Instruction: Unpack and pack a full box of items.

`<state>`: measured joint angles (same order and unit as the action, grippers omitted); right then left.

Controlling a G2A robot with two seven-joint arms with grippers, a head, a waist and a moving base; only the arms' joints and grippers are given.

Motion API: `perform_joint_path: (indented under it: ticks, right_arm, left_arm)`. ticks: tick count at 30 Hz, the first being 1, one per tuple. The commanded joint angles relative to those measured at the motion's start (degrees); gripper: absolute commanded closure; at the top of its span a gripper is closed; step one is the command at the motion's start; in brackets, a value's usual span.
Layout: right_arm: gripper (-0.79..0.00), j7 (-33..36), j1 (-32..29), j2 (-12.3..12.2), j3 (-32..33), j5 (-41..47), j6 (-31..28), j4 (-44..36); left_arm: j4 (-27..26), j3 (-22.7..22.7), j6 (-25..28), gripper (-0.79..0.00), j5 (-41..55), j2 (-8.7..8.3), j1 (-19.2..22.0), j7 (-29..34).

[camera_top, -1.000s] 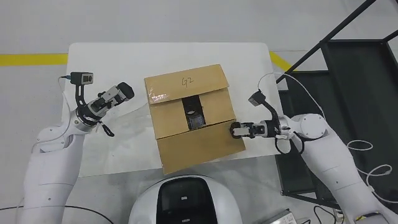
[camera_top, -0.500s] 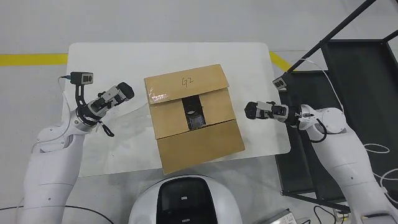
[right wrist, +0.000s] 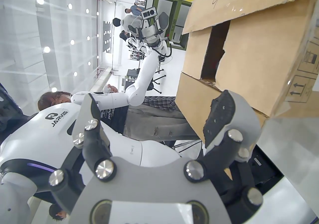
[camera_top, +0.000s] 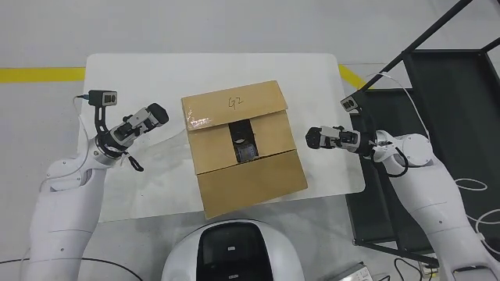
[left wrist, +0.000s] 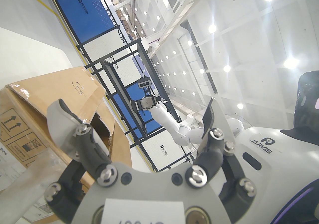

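Observation:
A brown cardboard box (camera_top: 242,148) sits in the middle of the white table (camera_top: 156,74). Its top flaps lie nearly shut, leaving a dark gap (camera_top: 243,142) where some contents show. My left gripper (camera_top: 156,114) hangs to the left of the box, a short way off, open with nothing between its fingers (left wrist: 63,115). My right gripper (camera_top: 312,137) hangs just off the box's right side, apart from it, also open and empty. The box (right wrist: 249,35) fills the far side of the right wrist view, and its corner (left wrist: 49,100) shows in the left wrist view.
A clear plastic sheet (camera_top: 156,179) lies on the table's near left part. A dark metal rack (camera_top: 437,109) stands just right of the table, close behind my right arm. Bare table lies beyond the box and at the left.
My right gripper has pulled back from the box's near right flap edge, moving right and a little farther away. The left arm and the box have not moved.

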<state>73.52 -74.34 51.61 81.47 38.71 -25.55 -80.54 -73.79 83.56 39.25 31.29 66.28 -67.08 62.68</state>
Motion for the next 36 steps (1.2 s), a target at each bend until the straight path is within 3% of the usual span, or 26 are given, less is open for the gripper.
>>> perform_joint_path:
  ticks: [1, 7, 13, 19, 27, 36]
  right_arm:
    - [-0.785, 0.0, 0.0, 0.0, 0.0, 0.0, 0.0, 0.0]
    - [-0.785, 0.0, 0.0, 0.0, 0.0, 0.0, 0.0, 0.0]
    - [-0.785, 0.0, 0.0, 0.0, 0.0, 0.0, 0.0, 0.0]
    - [-0.785, 0.0, 0.0, 0.0, 0.0, 0.0, 0.0, 0.0]
    - [-0.785, 0.0, 0.0, 0.0, 0.0, 0.0, 0.0, 0.0]
    - [-0.785, 0.0, 0.0, 0.0, 0.0, 0.0, 0.0, 0.0]
  left_arm:
    - [0.0, 0.0, 0.0, -0.785, 0.0, 0.0, 0.0, 0.0]
    - [-0.17, -0.07, -0.21, -0.785, -0.14, 0.01, -0.07, -0.26]
    - [-3.78, -0.89, -2.37, -0.785, -3.48, -0.19, -1.43, -2.04]
    - [-5.06, -4.86, -5.94, -0.785, -2.74, -0.19, -1.91, 3.64]
    - [-1.81, -10.17, -8.08, -0.785, 0.23, 0.27, -1.01, 8.57]
    - [2.95, -11.07, -8.12, -0.785, -0.34, 0.45, 1.54, 5.23]
